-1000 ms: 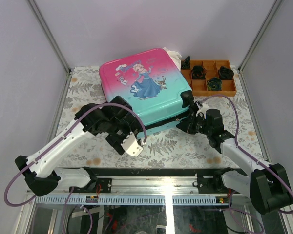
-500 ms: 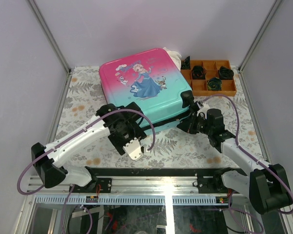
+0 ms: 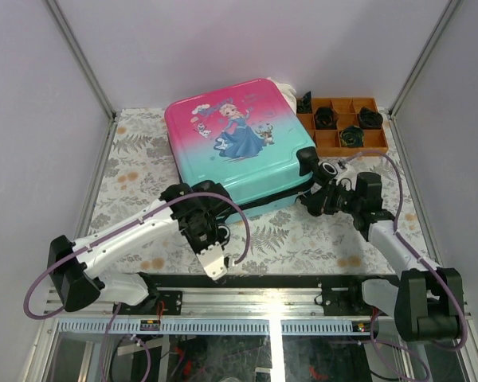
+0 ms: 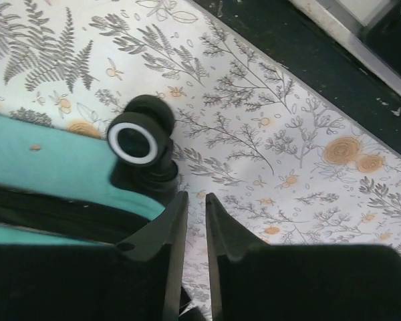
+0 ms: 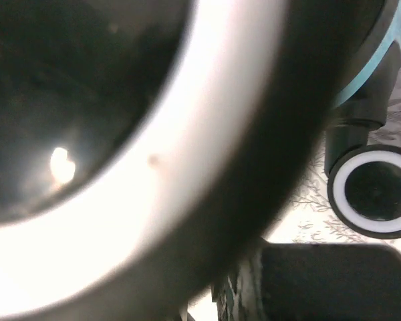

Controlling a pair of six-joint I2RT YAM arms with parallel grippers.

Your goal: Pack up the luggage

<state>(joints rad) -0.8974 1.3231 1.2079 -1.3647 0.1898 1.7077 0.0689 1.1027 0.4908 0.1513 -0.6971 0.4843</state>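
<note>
The luggage (image 3: 235, 147), a pink-to-teal hard-shell suitcase with a princess print, lies flat mid-table with its lid down and a dark seam along its near side. My left gripper (image 3: 221, 239) hangs over the cloth at the case's near-left corner. In the left wrist view its jaws (image 4: 195, 197) stand almost together with nothing between them, just right of a black wheel (image 4: 139, 137) and the teal shell (image 4: 40, 160). My right gripper (image 3: 313, 196) sits against the near-right corner. There a blurred wheel (image 5: 187, 167) fills the right wrist view and hides its jaws; a second wheel (image 5: 374, 190) shows beyond.
An orange compartment tray (image 3: 340, 126) with dark rolled items stands at the back right, touching the case. White cloth (image 3: 285, 89) peeks out behind the case. The black rail of the table's near edge (image 4: 307, 60) runs close to my left gripper. Frame posts rise at both back corners.
My left jaws have come from wide apart to almost together, and that gripper has drawn back toward the near edge. My right arm's elbow swung left; the luggage shifted slightly.
</note>
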